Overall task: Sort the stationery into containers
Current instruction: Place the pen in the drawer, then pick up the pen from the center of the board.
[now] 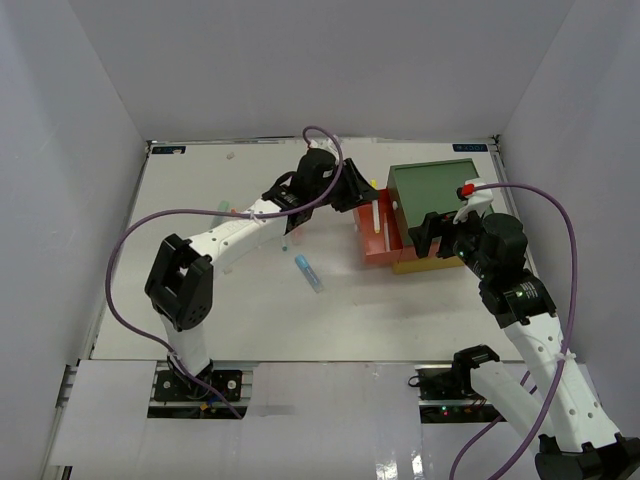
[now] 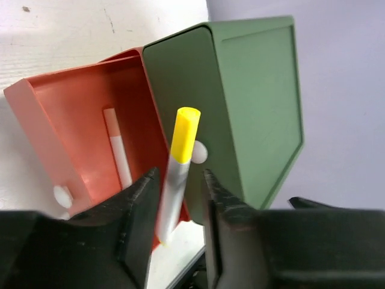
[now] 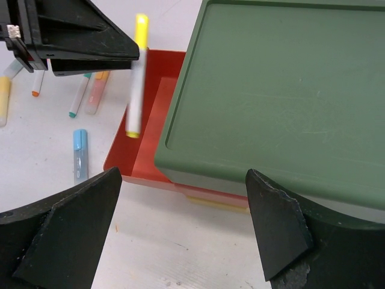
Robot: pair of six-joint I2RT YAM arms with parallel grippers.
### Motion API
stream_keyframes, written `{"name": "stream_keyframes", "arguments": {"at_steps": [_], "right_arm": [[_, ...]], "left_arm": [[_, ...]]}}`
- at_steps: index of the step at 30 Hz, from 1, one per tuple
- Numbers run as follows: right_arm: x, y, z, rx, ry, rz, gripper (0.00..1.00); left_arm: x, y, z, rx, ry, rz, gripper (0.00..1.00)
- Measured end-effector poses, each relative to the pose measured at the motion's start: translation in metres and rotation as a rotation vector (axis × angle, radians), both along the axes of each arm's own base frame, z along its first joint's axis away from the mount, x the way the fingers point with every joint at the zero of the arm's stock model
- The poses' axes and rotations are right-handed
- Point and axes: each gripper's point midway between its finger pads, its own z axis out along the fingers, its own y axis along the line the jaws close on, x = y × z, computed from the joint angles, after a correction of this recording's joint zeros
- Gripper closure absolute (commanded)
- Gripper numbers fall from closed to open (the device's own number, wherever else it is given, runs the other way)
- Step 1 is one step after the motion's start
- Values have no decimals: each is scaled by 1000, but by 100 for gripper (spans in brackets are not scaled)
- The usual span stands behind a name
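- The yellow-capped marker (image 2: 177, 168) stands almost straight up between the fingers (image 2: 141, 211) of the left gripper (image 2: 180, 232). It hangs over the open red drawer (image 2: 72, 114).
- The left gripper's jaws are a little apart, wider than the marker. A gap shows on one side, so the marker looks loose, not pinched.
- The right gripper (image 3: 183, 235) has its jaws wide apart and holds nothing. It hovers by the near side of the green drawer (image 3: 283, 90).
- The marker looks light and stiff, like hard plastic. It is round and smooth, so I think it can slip or roll.
- The best place to hold it is the middle of its grey body, across the thin way. The cap end is a poor place, as it may tip.
- The red drawer is pulled out to the side, and one pale stick (image 2: 117, 150) lies flat in it.
- The green drawer on top is shut, so I cannot see inside.
- Only an edge of the yellow drawer (image 1: 425, 265) shows at the bottom, and what is inside is hidden.
- More pens wait on the table (image 1: 200, 310). A blue pen (image 1: 308, 272) lies near the red drawer. A few sticks (image 3: 87, 96) lie farther off.
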Motion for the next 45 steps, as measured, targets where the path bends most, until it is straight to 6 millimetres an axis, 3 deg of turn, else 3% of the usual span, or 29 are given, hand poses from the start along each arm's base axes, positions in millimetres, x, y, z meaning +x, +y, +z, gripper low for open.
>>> {"name": "stream_keyframes", "arguments": {"at_steps": [2, 6, 13, 17, 20, 24, 27, 32, 39, 45], "right_arm": [[0, 0, 0, -1, -1, -3, 10], [0, -1, 0, -1, -1, -6, 10], [1, -1, 0, -2, 0, -6, 10], [1, -1, 0, -2, 0, -5, 10], [1, -1, 0, -2, 0, -6, 10], [1, -1, -2, -3, 2, -6, 10], [0, -1, -6, -6, 11, -5, 10], [0, -1, -8, -7, 15, -7, 10], [0, -1, -8, -8, 16, -7, 10], [0, -2, -8, -8, 14, -9, 10]], "left_arm": [[1, -2, -7, 3, 16, -3, 38], [1, 0, -18, 29, 47, 13, 25], [10, 23, -30, 146, 44, 84, 23], [28, 68, -41, 257, 55, 175, 25], [50, 120, -56, 359, 76, 280, 28], [63, 183, -83, 501, 127, 389, 32], [63, 206, -99, 582, 158, 415, 36], [59, 213, -130, 667, 211, 383, 40], [57, 221, -190, 779, 328, 346, 45], [53, 233, -202, 815, 372, 352, 47]]}}
